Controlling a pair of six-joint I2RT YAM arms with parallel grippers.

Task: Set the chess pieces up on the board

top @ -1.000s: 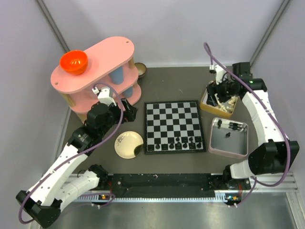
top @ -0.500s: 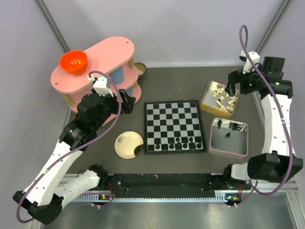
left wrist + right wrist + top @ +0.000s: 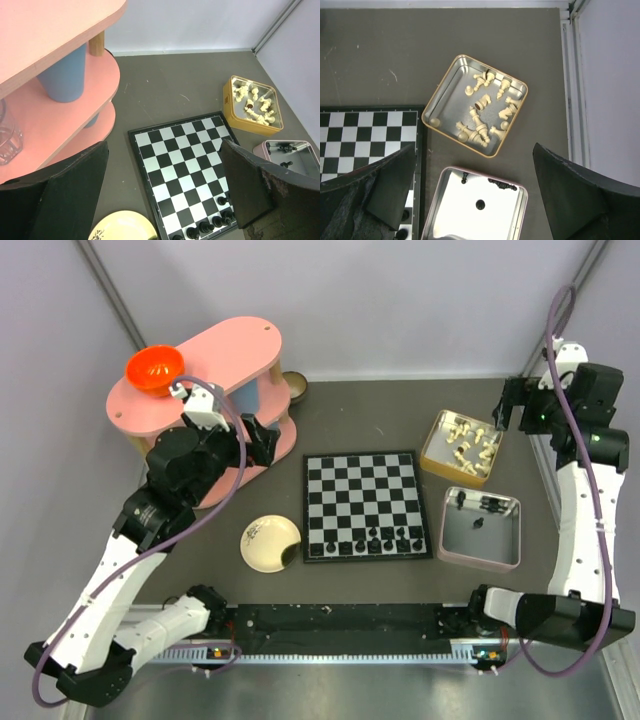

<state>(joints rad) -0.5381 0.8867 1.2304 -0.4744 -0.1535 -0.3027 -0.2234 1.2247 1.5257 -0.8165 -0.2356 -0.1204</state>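
L gripper (image 3: 162, 187): fingers (image 3: 75, 192) spread fully wide, nothing held. It sits beside the pink shelf (image 3: 215, 355), well apart from the board (image 3: 366, 480).

R gripper (image 3: 475, 192): also fully wide and empty, raised near the yellow tin (image 3: 432, 455) of cream men.

We find the board flat at table centre, w/ b&w checks and a thin black border.

Chess pieces (image 3: 388, 545): tiny, glossy black, upright on the board's near rows. More lie in the pink tin (image 3: 512, 540) to its right.

Flat square black-and-white checked chessboard (image 3: 360, 485), thin black border: lies flat at mid-counter (image 3: 370, 415).
Tiny glossy black chessmen (image 3: 388, 545): several upright on its two nearest rows; a few more in the pink-rimmed metal tin (image 3: 490, 548) just beside its right edge.
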